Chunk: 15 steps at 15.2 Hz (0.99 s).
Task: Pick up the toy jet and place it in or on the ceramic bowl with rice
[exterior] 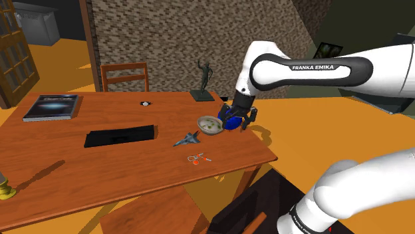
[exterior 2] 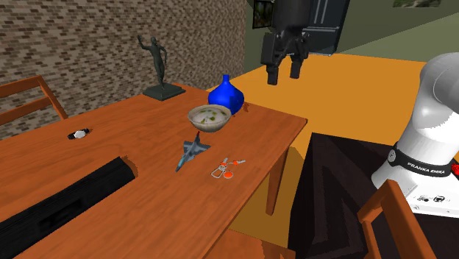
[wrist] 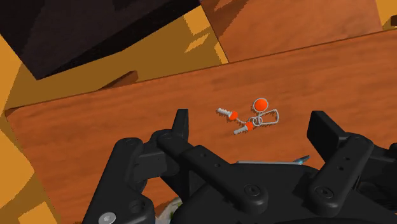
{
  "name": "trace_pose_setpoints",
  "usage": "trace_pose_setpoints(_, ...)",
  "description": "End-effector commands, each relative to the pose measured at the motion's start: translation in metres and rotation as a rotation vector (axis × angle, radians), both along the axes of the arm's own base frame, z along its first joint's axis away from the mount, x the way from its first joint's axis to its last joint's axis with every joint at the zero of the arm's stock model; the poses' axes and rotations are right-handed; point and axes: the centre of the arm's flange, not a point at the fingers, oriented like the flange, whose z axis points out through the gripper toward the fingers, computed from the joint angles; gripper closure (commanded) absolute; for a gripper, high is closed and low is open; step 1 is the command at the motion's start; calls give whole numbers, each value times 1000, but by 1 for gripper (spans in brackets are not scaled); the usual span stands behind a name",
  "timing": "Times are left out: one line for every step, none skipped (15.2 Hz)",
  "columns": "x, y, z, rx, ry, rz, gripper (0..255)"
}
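Shoulder view: gripper (exterior: 238,118) hangs by the blue vase (exterior: 231,120), next to the rice bowl (exterior: 209,124). The toy jet (exterior: 187,139) lies free on the table (exterior: 80,166).
Second exterior view: gripper up high, fingers (exterior 2: 271,73) spread, empty.
Wrist view: fingers apart, key ring (wrist: 254,119) below.
Looks like the approach step. The next move calls for shifting over the jet, then descending.
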Motion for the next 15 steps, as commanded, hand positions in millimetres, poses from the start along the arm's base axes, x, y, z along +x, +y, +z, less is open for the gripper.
trace_pose_setpoints(15, 12, -16, -8, 1, -69, 0)
trace_pose_setpoints(23, 18, -24, -13, 3, -100, 0)
trace_pose_setpoints(32, 24, -32, -18, 4, -132, 0)
trace_pose_setpoints(41, 30, -40, -22, 5, -163, 0)
trace_pose_setpoints(50, 35, -48, -27, 7, -194, 0)
trace_pose_setpoints(59, 41, -56, -32, 8, -226, 0)
trace_pose_setpoints(68, 46, -65, -36, 10, -257, 0)
trace_pose_setpoints(78, 50, -73, -41, 11, -289, 0)
trace_pose_setpoints(87, 54, -81, -45, 12, -320, 0)
trace_pose_setpoints(97, 58, -90, -50, 14, -351, 0)
trace_pose_setpoints(107, 62, -98, -55, 15, -383, 0)
trace_pose_setpoints(117, 65, -106, -59, 17, -414, 0)
trace_pose_setpoints(126, 68, -115, -64, 18, -445, 0)
trace_pose_setpoints(137, 70, -123, -69, 19, -477, 0)
trace_pose_setpoints(147, 72, -132, -73, 21, -508, 0)
